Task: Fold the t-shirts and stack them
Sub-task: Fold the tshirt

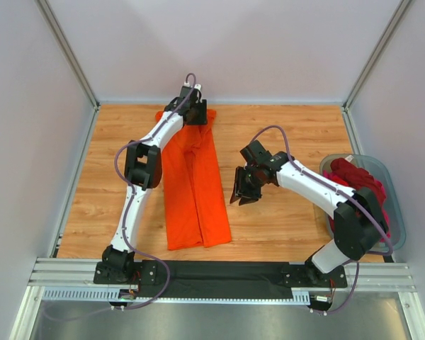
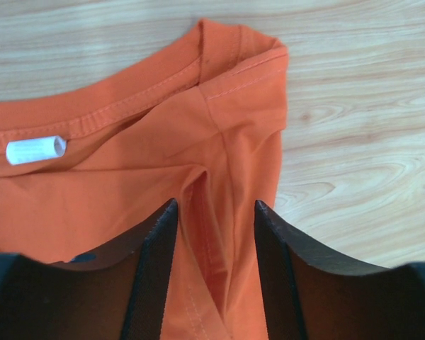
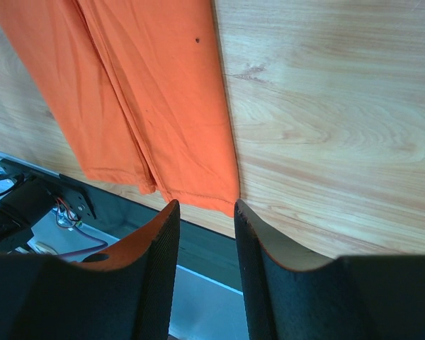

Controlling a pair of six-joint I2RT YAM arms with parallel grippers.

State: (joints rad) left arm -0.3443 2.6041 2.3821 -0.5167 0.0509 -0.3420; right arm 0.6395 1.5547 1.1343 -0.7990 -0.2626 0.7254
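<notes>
My left pincer (image 2: 216, 207) is apart over the neck of the orange t-shirt (image 1: 195, 191) at the far edge, and my right pincer (image 1: 242, 197) is apart just beside it, mid-bench.

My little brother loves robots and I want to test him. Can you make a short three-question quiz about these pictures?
1. True or false: the orange t-shirt is scrunched into a ball.
2. Where is the left gripper? A) over the shirt's collar end B) over the shirt's bottom hem C) off to the side of the shirt
3. What holds the dark red and pink t-shirts?

Key: 1 false, it lies folded in a long strip on the wooden table. 2 A. 3 the grey-blue plastic tub.
</notes>
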